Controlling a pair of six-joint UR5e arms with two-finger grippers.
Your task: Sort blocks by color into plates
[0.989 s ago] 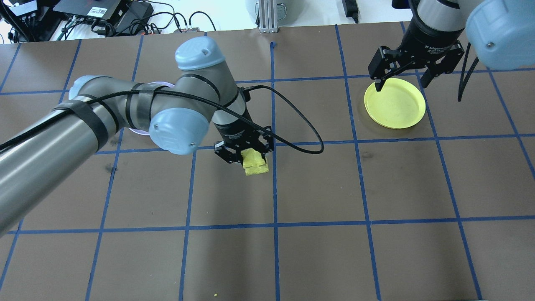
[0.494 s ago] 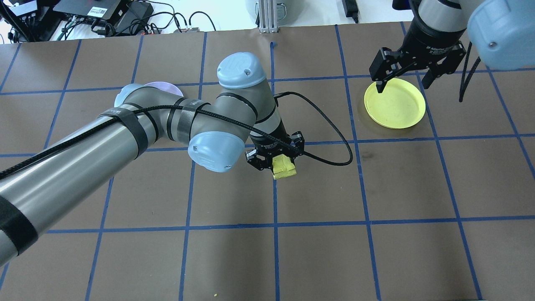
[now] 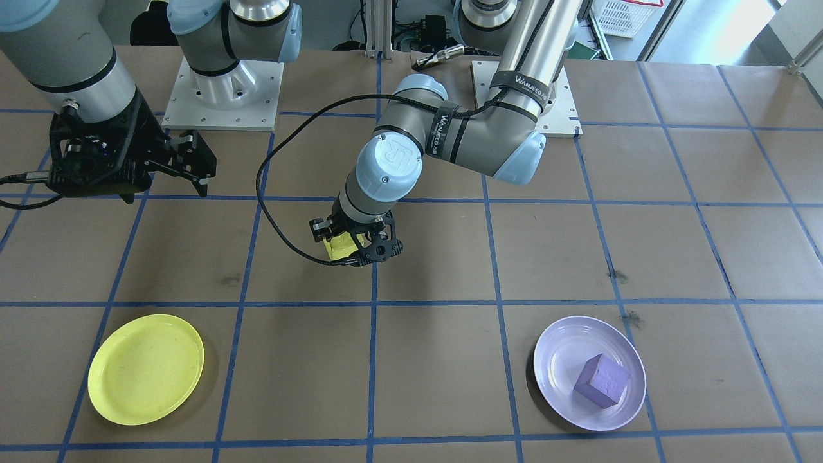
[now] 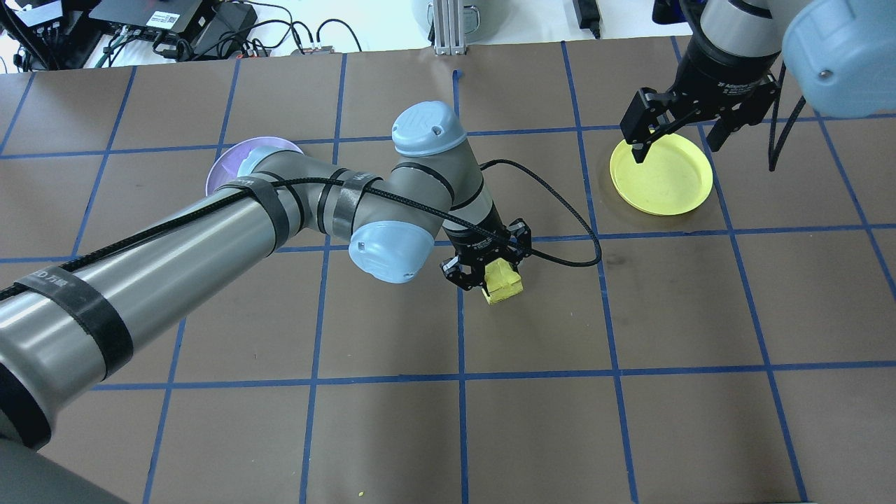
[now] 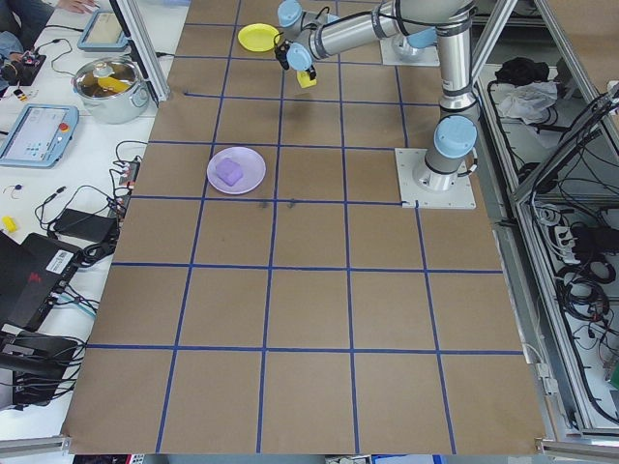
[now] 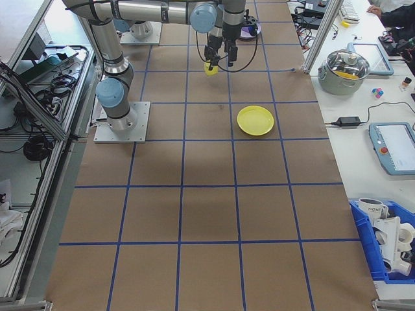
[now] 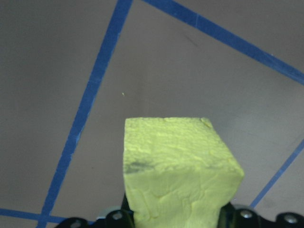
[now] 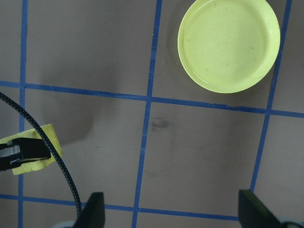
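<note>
My left gripper [image 4: 493, 276] is shut on the yellow block [image 4: 505, 283], holding it just above the table near the middle; the block fills the left wrist view [image 7: 178, 171] and shows from the front too [image 3: 339, 244]. The yellow plate [image 4: 661, 178] lies empty at the far right. My right gripper [image 4: 675, 143] hangs open above the plate's far rim, nothing between its fingers. The purple block [image 3: 602, 381] rests in the lavender plate [image 3: 566, 357]; in the overhead view my left arm hides most of that plate [image 4: 231, 161] and the whole block.
Brown paper with a blue tape grid covers the table. A black cable [image 4: 560, 231] loops off my left wrist toward the yellow plate. Electronics and cables lie past the far edge. A side table carries a metal pot [image 5: 111, 87] and tablets.
My left arm has swung right with the yellow block, crossing the centre tape line toward the yellow plate. The lavender plate has come partly into sight. The right gripper barely moved.
</note>
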